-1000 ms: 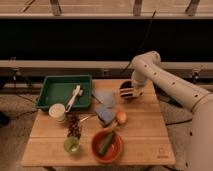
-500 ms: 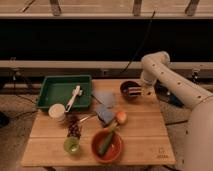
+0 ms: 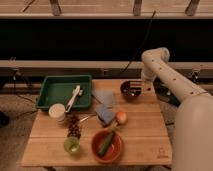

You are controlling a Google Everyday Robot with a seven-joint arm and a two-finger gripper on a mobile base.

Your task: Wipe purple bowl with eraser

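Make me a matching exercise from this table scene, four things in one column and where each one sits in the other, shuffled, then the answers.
Things:
1. gripper
2. purple bowl
3. orange bowl
4. green tray

Places:
A. front edge of the table, with a green vegetable in it
B. back left of the table
C. at the purple bowl's right rim
D. back right of the table

Pairs: 1-C, 2-D, 3-A, 4-B
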